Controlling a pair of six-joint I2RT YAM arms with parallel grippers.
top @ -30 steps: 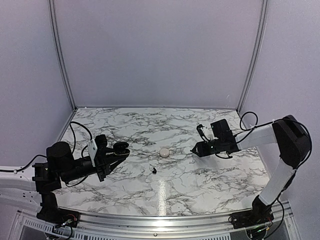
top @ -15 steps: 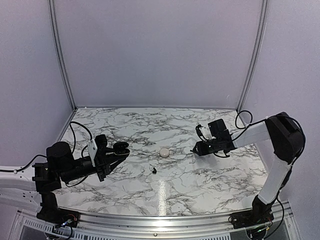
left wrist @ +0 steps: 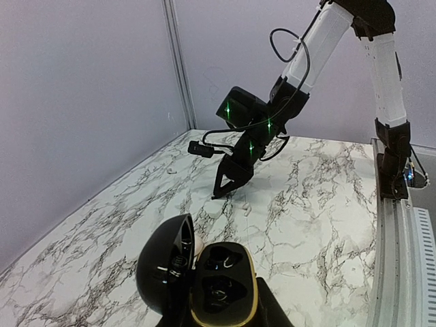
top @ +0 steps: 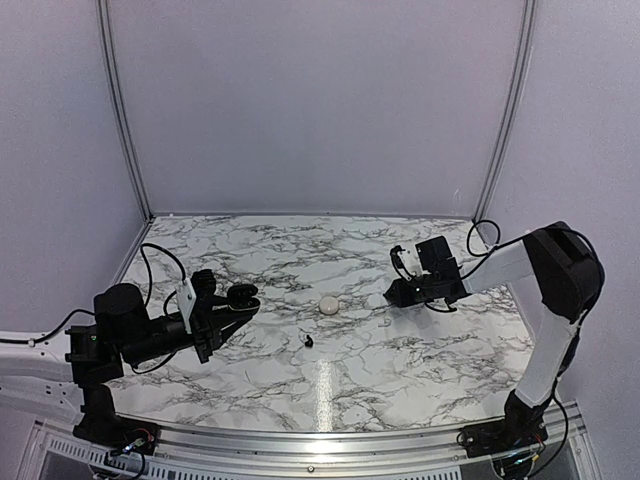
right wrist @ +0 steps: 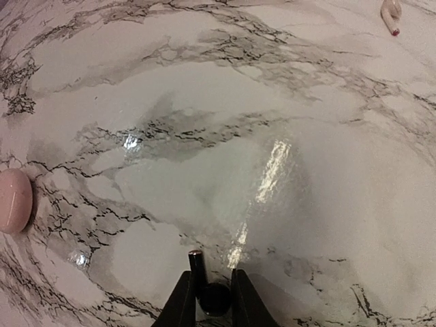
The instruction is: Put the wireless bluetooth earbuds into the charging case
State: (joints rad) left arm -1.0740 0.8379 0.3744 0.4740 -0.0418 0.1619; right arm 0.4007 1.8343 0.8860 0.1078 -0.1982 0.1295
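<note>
My left gripper (top: pixel 225 308) is shut on the charging case (left wrist: pixel 218 286), which is black with a gold rim. Its lid stands open to the left and shows two dark hollows. I cannot tell whether either hollow holds anything. My right gripper (right wrist: pixel 214 294) is part open around a black earbud (right wrist: pixel 212 297) with its stem pointing up, just above the table at the centre right (top: pixel 391 299). A second black earbud (top: pixel 308 341) lies on the marble between the arms.
A closed cream-pink pebble case (top: pixel 328 304) lies at the table's middle and shows at the left of the right wrist view (right wrist: pixel 13 201). A white earbud (right wrist: pixel 392 15) lies on the marble near the right gripper (left wrist: pixel 246 206). White walls stand around the table.
My right arm has drawn in and folded more upright, and its gripper has shifted slightly. The left arm and the case have not moved.
</note>
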